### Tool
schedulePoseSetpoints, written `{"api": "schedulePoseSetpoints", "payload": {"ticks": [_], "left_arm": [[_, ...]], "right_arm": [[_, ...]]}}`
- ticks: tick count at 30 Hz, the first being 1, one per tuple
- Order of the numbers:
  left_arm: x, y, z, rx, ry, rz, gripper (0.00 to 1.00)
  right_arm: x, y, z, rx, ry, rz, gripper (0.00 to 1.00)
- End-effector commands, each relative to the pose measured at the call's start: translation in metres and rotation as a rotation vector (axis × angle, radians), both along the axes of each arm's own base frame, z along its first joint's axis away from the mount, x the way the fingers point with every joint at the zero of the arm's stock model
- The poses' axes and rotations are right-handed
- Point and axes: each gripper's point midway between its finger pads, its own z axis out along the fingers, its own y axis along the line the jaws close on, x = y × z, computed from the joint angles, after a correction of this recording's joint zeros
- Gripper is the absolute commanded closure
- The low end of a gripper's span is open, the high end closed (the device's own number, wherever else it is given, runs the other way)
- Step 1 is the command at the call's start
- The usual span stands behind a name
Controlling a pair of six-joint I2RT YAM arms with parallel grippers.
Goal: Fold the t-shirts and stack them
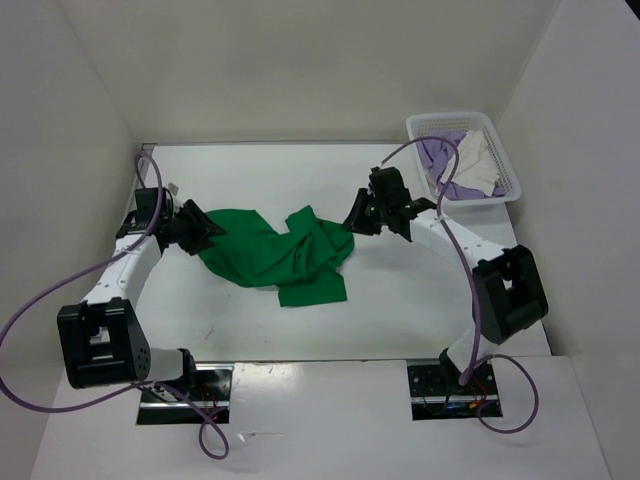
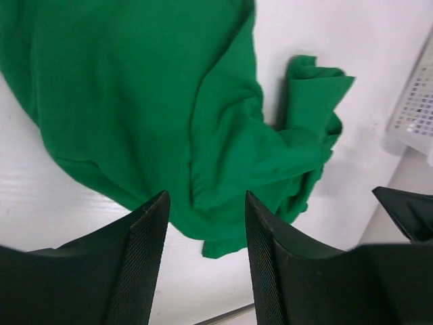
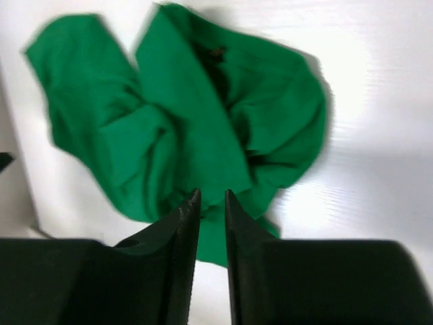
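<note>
Crumpled green t-shirt (image 1: 275,252) lies on the white surface (image 1: 300,175).
At its ends, the left claw (image 2: 206,198) stands released, jaws apart; the right claw (image 3: 212,194), narrowly parted, holds nothing.

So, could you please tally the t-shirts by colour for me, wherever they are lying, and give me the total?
Green t-shirt: 1, crumpled on the table
Lavender t-shirt: 1, in the basket
Cream-white t-shirt: 1, in the basket
Total: 3 t-shirts
</note>
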Motion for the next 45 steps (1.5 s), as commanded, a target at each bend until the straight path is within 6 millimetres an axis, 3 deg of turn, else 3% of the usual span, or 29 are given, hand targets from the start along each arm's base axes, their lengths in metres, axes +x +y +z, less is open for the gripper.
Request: {"api": "schedulePoseSetpoints", "payload": {"ticks": [1, 2, 4, 5, 6, 7, 8, 9, 10, 11, 14, 15, 16, 17, 21, 28, 32, 37, 45], "left_arm": [[-0.004, -0.003, -0.004, 0.065, -0.005, -0.007, 0.45], [-0.006, -0.02, -0.01, 0.063, 0.012, -0.059, 0.43], [0.011, -0.04, -0.005, 0.08, -0.009, -0.117, 0.39], [0.014, -0.07, 0.003, 0.098, -0.033, -0.194, 0.38], [0.02, -0.084, -0.001, 0.121, -0.016, -0.223, 0.36], [0.036, -0.095, 0.018, 0.155, -0.067, -0.24, 0.35], [0.031, -0.116, 0.014, 0.155, -0.052, -0.295, 0.35], [0.028, -0.123, 0.002, 0.144, -0.005, -0.298, 0.35], [0.027, -0.12, -0.002, 0.146, 0.014, -0.273, 0.37], [0.009, -0.12, -0.025, 0.126, 0.088, -0.23, 0.44], [-0.007, -0.108, -0.027, 0.037, 0.068, -0.103, 0.47], [-0.025, -0.104, -0.039, -0.017, 0.111, -0.041, 0.47], [-0.028, -0.104, -0.043, -0.036, 0.12, -0.018, 0.48], [-0.029, -0.108, -0.043, -0.074, 0.121, -0.014, 0.48], [-0.033, -0.115, -0.053, -0.163, 0.189, 0.047, 0.51], [-0.034, -0.096, -0.051, -0.218, 0.176, 0.221, 0.52], [-0.038, -0.099, -0.066, -0.245, 0.246, 0.244, 0.55], [-0.041, -0.098, -0.056, -0.283, 0.248, 0.294, 0.56], [-0.051, -0.1, -0.086, -0.301, 0.362, 0.338, 0.49]], "right_arm": [[-0.004, -0.01, -0.042, -0.07, 0.075, -0.037, 0.73], [-0.01, -0.011, -0.051, -0.071, 0.094, -0.031, 0.67], [-0.023, -0.01, -0.061, -0.059, 0.136, -0.002, 0.56], [-0.029, -0.01, -0.065, -0.057, 0.154, 0.006, 0.56], [-0.035, -0.009, -0.065, -0.041, 0.167, 0.013, 0.56], [-0.044, -0.011, -0.072, -0.036, 0.198, 0.007, 0.56], [-0.048, -0.011, -0.069, -0.025, 0.19, 0.014, 0.56], [-0.051, -0.012, -0.071, -0.018, 0.195, 0.005, 0.56], [-0.059, -0.014, -0.077, -0.015, 0.22, 0.005, 0.56], [-0.065, -0.013, -0.078, -0.018, 0.223, 0.015, 0.56], [-0.074, -0.017, -0.078, -0.013, 0.23, 0.007, 0.63], [-0.076, -0.017, -0.075, -0.005, 0.226, 0.001, 0.65], [-0.08, -0.02, -0.08, -0.011, 0.239, 0.0, 0.68], [-0.08, -0.019, -0.076, -0.006, 0.229, 0.001, 0.72], [-0.088, -0.024, -0.082, -0.017, 0.251, 0.0, 0.74], [-0.092, -0.022, -0.081, -0.008, 0.253, 0.02, 0.69], [-0.094, -0.024, -0.08, -0.014, 0.25, 0.027, 0.65], [-0.095, -0.024, -0.074, -0.009, 0.24, 0.028, 0.63], [-0.097, -0.02, -0.068, 0.004, 0.225, 0.044, 0.62]]}}
